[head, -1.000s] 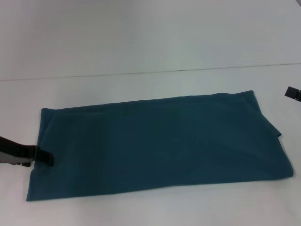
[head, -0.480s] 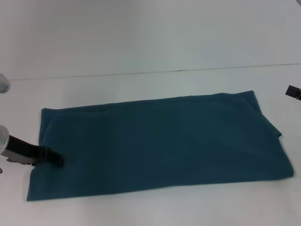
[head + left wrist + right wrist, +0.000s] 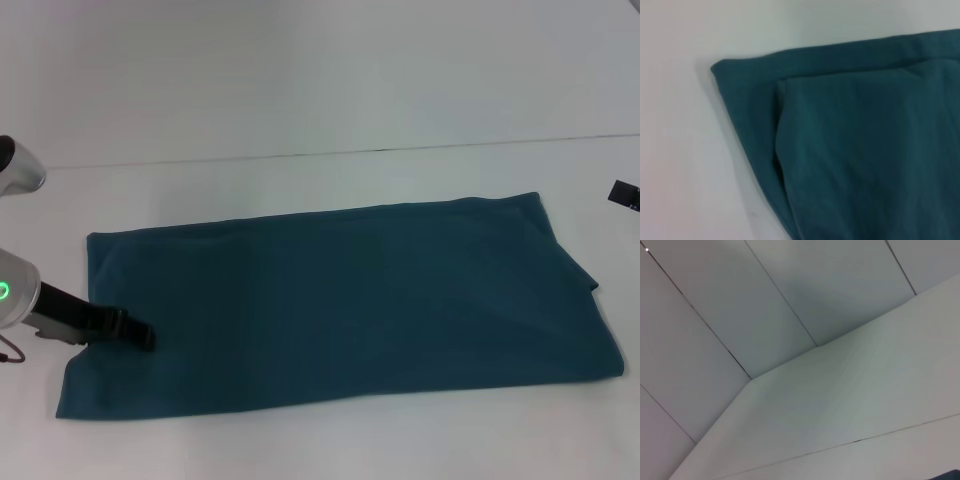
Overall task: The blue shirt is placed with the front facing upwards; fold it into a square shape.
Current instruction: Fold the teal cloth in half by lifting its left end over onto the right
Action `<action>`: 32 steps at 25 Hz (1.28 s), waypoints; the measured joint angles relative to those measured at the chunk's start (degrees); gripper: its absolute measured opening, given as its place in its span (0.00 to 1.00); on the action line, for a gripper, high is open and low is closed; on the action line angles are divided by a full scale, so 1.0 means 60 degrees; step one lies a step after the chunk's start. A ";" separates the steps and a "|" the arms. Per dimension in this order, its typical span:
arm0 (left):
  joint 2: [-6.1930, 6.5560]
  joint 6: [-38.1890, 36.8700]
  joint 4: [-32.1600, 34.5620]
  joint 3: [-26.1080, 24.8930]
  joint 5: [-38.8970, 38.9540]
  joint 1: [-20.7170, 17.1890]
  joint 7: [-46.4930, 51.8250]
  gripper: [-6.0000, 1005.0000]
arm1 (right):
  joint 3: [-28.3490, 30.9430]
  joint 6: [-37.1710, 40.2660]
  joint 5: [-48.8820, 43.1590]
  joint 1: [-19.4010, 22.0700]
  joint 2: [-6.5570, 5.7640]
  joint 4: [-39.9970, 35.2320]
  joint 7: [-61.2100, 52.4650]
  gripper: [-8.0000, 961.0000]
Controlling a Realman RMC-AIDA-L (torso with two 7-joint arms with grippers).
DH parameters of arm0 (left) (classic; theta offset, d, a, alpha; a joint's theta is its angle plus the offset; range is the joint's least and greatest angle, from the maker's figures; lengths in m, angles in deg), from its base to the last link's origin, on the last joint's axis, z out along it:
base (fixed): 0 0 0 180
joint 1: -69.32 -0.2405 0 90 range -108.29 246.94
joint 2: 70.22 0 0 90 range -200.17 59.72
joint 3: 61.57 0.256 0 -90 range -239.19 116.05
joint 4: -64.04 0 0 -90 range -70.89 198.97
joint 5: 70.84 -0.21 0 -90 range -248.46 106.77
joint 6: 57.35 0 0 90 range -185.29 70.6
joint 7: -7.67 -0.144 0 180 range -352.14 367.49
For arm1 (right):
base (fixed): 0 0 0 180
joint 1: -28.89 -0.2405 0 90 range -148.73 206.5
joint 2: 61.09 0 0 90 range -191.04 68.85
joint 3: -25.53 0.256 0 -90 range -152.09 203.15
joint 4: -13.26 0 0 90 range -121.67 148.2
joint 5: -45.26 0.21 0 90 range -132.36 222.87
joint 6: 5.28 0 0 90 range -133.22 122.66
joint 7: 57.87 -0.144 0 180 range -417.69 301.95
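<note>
We see the shirt (image 3: 340,305) lying flat on the white worktop (image 3: 300,110) as a long teal band, already folded lengthwise, with plain cloth uppermost and its left-end corner showing layered edges in the left wrist view (image 3: 850,145). Our left hand (image 3: 135,334) sits low over the shirt's left end, dark tip on or just above the cloth; we cannot tell whether it is clenched or released. Our right hand (image 3: 625,195) shows only as a dark tip at the right edge, apart from the shirt, its state likewise unreadable.

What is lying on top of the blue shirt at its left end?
The left end effector is over the blue shirt near its left edge. Contact cannot be confirmed. The white table lies around it.
</note>
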 joint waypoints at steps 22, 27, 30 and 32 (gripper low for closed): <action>0.0031 0.0162 0.0080 -0.0125 0.0202 0.0031 -0.0355 0.34 | 0.0000 -0.0073 0.0000 -0.0059 0.0012 0.0001 -0.0032 0.95; 0.0036 0.0191 0.0082 -0.0124 0.0205 0.0050 -0.0354 0.09 | 0.0000 -0.0073 0.0000 -0.0064 0.0011 0.0001 -0.0041 0.95; 0.0050 0.0195 0.0107 -0.0123 0.0205 0.0047 -0.0354 0.09 | 0.0000 -0.0073 0.0000 -0.0066 0.0009 0.0000 -0.0038 0.95; 0.0086 0.0184 0.0122 -0.0123 0.0206 0.0032 -0.0353 0.09 | 0.0000 -0.0073 0.0000 -0.0066 0.0007 0.0000 -0.0031 0.95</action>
